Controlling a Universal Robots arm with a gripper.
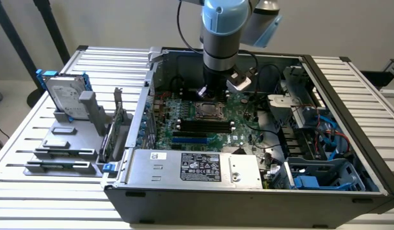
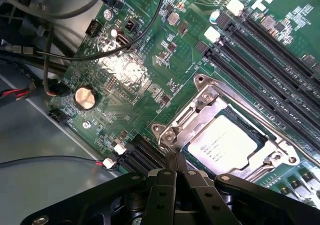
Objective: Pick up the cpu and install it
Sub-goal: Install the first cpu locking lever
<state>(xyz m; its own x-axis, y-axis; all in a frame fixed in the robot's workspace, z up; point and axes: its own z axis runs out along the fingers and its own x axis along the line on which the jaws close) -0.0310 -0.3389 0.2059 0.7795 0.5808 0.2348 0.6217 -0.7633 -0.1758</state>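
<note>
Silver-topped, the cpu (image 2: 223, 143) already sits in its motherboard socket (image 2: 200, 102), and we see our gripper (image 2: 176, 172) pinched together, empty, right at the socket frame's edge, so placing looks done.

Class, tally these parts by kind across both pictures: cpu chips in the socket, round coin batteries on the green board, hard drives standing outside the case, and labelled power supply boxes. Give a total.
cpu: 1
coin battery: 1
hard drive: 1
power supply box: 1
Total: 4
</note>
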